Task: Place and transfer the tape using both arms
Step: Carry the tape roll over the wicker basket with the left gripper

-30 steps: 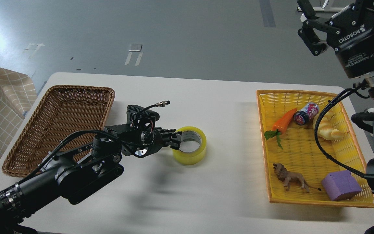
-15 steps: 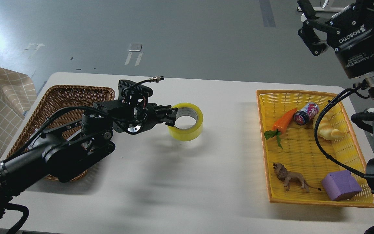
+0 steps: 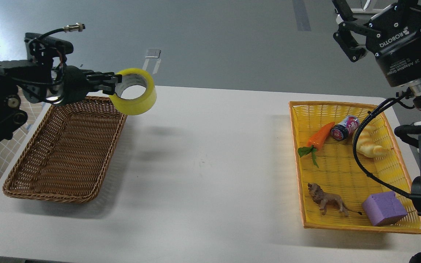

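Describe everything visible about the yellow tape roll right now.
The tape is a wide ring of translucent yellow packing tape with a grey-white inner core, its open centre facing mostly up and toward the camera, slightly tilted. It is off the table, held in the air by the left tool, whose fingers pinch the roll's left wall, one inside the core and one outside. It hangs over the far right corner of the brown wicker basket. Nothing else touches it.

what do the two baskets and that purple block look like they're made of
Brown basket: seemingly woven wicker or rattan, matte, ribbed strands showing. Yellow basket: likely woven plastic, given its bright uniform colour and slight sheen. Purple block: probably foam, matte with soft edges.
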You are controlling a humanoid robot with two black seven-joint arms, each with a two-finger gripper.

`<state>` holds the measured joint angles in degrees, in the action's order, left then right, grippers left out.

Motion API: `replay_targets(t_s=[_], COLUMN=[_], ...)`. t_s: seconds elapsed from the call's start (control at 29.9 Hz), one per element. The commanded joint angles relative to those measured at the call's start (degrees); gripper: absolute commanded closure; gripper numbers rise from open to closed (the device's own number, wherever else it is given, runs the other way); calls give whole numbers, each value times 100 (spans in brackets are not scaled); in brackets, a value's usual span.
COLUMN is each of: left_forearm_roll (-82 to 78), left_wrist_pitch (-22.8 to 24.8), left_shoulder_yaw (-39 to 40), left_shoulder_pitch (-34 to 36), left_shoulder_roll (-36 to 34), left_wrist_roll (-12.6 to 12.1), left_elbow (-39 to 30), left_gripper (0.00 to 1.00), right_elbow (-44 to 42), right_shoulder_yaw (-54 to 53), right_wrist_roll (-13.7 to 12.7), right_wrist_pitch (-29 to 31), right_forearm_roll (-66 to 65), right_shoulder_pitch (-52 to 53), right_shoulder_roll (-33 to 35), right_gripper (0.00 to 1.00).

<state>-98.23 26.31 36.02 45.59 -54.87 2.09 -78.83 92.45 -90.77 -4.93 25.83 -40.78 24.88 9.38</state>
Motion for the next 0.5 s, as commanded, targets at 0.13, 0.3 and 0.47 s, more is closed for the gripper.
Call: replay_targets(t_s=[0.13, 0.3, 0.47], left_forearm_roll=[621, 630, 621], left_wrist_pitch=[-424, -864, -1128], left_shoulder_yaw=[-52, -60, -69], left_shoulder_pitch=[-567, -1210, -1641], left_shoulder_roll=[-1104, -1272, -1175], left_wrist_roll=[617, 846, 864], left_elbow=[34, 183, 570], left_gripper=[100, 100, 100], right_elbow=[1, 1, 1], right_shoulder_yaw=[41, 59, 68], right_wrist_roll=[1, -8, -8], right_wrist_pitch=[19, 19, 19], right_forearm_roll=[0, -9, -9], right_shoulder_pitch=[-36, -44, -71], right_shoulder_roll=[-6, 2, -6], right_gripper=[0, 0, 0])
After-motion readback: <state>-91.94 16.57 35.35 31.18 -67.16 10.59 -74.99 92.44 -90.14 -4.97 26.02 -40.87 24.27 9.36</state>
